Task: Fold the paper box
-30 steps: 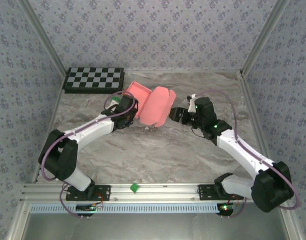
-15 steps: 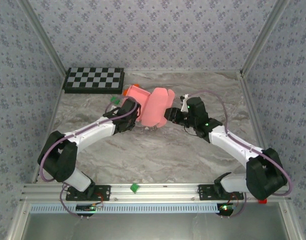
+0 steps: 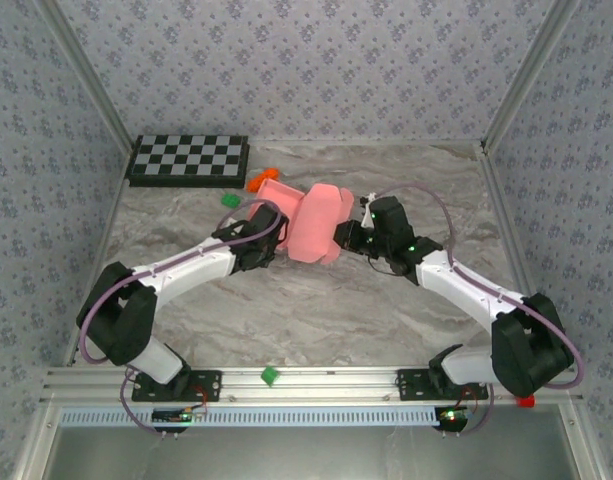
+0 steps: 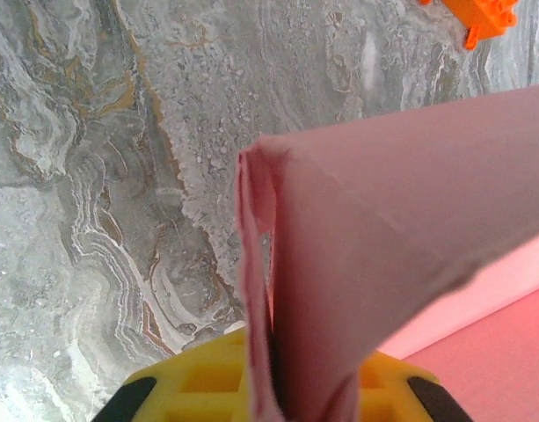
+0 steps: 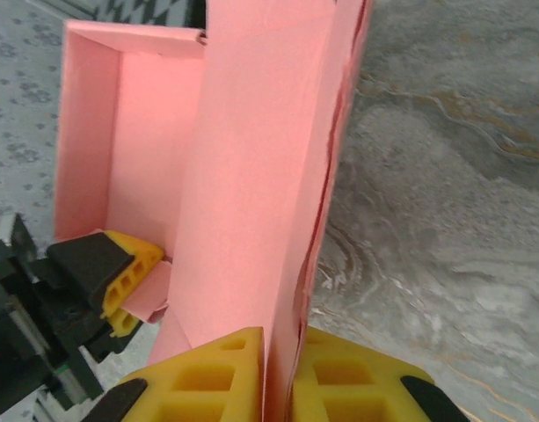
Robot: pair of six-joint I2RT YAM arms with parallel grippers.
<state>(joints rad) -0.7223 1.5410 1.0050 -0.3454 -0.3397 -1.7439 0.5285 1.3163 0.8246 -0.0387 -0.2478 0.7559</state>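
Evidently both arms are sharing the half-folded paper box (image 3: 311, 218) of thin pink card, which is sitting between them towards the far middle of the grey marbled table (image 3: 316, 310). The left gripper (image 4: 269, 387) is pinching a doubled side wall in its jaws, probably anchoring the tray part. The right gripper (image 5: 280, 374) is nipping the edge of the broad lid panel, seemingly holding it upright for swinging over. The small orange plastic block (image 3: 258, 181) is lying just beyond, apart.

Between left gripper (image 3: 273, 236) and right gripper (image 3: 342, 238), above grey marbled table (image 3: 316, 305): pink thin-card paper box (image 3: 316, 222). Just behind-left: small orange block (image 3: 260, 180), small green block (image 3: 228, 200).
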